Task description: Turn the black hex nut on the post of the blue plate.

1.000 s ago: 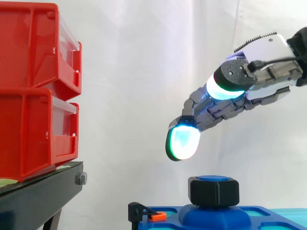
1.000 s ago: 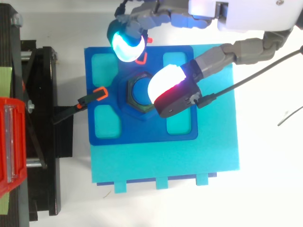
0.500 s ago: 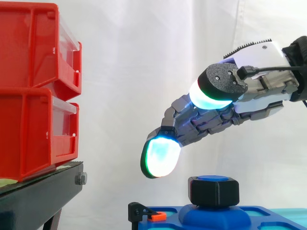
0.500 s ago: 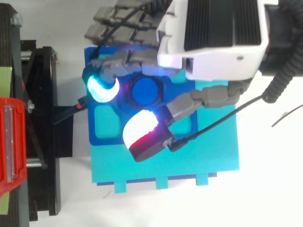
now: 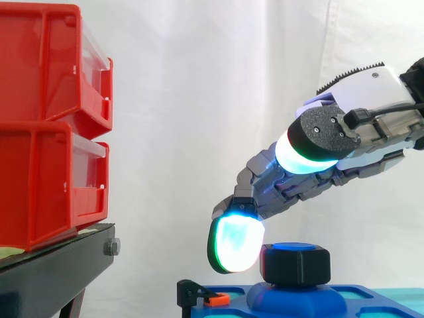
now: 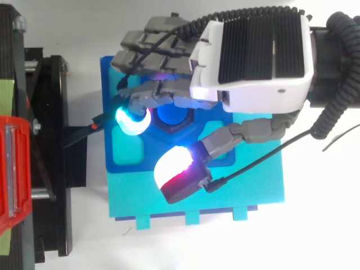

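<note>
One black hex nut (image 5: 296,264) is sitting on the single post (image 5: 291,246) of the one blue plate (image 6: 109,163), which is lying on a teal base (image 6: 253,191). Two red bins (image 5: 46,66) are standing stacked on a black stand (image 5: 59,265) alongside. The one hand (image 6: 253,62) is hovering open above the nut, one glowing fingertip (image 5: 235,245) hanging just beside its bin-side face and the thumb (image 6: 174,169) spreading well apart.

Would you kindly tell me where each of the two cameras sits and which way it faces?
Side view: beside the work, about level with the nut, looking across it toward the white curtain; the hand reaches in from the right.
Top view: above, looking down on the plate; the hand's back faces the camera.
Shared: nut, plate, hand, red bins.
</note>
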Action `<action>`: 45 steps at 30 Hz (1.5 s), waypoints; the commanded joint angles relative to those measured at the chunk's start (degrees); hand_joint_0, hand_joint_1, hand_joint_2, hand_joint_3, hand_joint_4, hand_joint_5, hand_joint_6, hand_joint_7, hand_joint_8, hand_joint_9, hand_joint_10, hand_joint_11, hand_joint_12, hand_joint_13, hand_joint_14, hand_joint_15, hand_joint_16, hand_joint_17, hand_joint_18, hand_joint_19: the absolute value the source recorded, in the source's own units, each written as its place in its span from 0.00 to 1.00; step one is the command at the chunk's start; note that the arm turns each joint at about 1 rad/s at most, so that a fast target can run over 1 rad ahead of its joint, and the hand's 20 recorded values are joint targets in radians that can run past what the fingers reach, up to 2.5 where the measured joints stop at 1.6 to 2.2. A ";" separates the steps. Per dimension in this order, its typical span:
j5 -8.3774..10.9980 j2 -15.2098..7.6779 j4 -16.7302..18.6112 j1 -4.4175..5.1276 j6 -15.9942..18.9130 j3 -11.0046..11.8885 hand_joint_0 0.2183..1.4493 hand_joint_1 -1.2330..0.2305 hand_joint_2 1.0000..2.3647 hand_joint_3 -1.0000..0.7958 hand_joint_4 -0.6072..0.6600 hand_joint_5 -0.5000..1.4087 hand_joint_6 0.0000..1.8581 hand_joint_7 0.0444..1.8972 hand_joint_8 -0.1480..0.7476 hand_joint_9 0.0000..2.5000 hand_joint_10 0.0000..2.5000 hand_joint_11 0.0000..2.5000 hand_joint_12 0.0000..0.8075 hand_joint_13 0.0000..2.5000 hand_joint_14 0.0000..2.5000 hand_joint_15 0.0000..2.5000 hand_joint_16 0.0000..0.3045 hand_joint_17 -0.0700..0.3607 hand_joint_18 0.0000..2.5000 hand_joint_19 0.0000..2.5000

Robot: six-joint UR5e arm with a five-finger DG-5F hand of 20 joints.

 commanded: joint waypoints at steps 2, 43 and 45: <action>-0.75 0.02 -0.60 -0.37 -0.08 0.13 0.21 0.68 0.00 0.28 0.60 0.14 0.27 0.38 0.42 0.05 0.00 0.00 0.47 0.02 0.00 0.00 0.20 0.48 0.00 0.03; -9.18 -0.07 0.54 -6.52 -2.81 2.59 0.21 0.68 0.00 0.28 0.60 0.14 0.27 0.38 0.42 0.05 0.00 0.00 0.47 0.02 0.00 0.00 0.20 0.48 0.00 0.03; -8.57 -0.07 0.72 -5.64 -2.28 2.59 0.21 0.68 0.00 0.28 0.60 0.15 0.27 0.38 0.42 0.05 0.00 0.00 0.47 0.02 0.00 0.00 0.20 0.48 0.00 0.03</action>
